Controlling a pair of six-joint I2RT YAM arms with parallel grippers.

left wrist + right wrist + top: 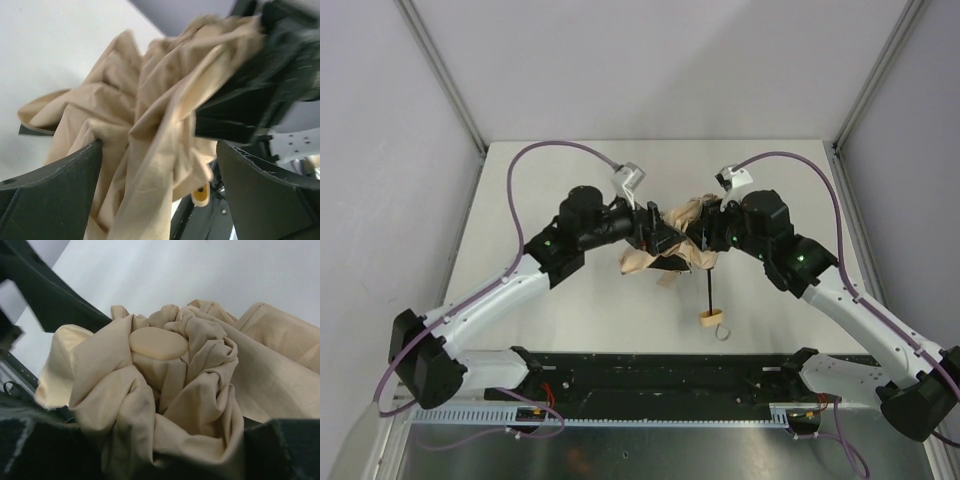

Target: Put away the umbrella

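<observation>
**Umbrella held above mid-table: right claw clamped on it, left claw wide apart**

The umbrella (682, 240) hangs at the centre of the top view above the white table (570, 320), between the two arms. Its tan canopy (150, 125) is crumpled into a loose heap; the thin black shaft (707, 290) runs from that heap towards the bottom of the frame; it ends in the small wooden handle (708, 318), with the wrist loop (722, 331) just beside it at lower right.

The left gripper (655, 238) meets the heap from the left; in its own wrist view the two dark fingers (55, 195) stand far apart at the lower corners; folds of cloth hang between them, not squeezed.

The right gripper (708, 236) comes in from the right and is clamped on a bunch of the canopy; the left wrist view shows it at upper right with its jaws biting the cloth. In the right wrist view the fabric wells up between its fingers (285, 450) along the bottom edge; a round pale cap (159, 343) sits in the middle of the folds.
</observation>
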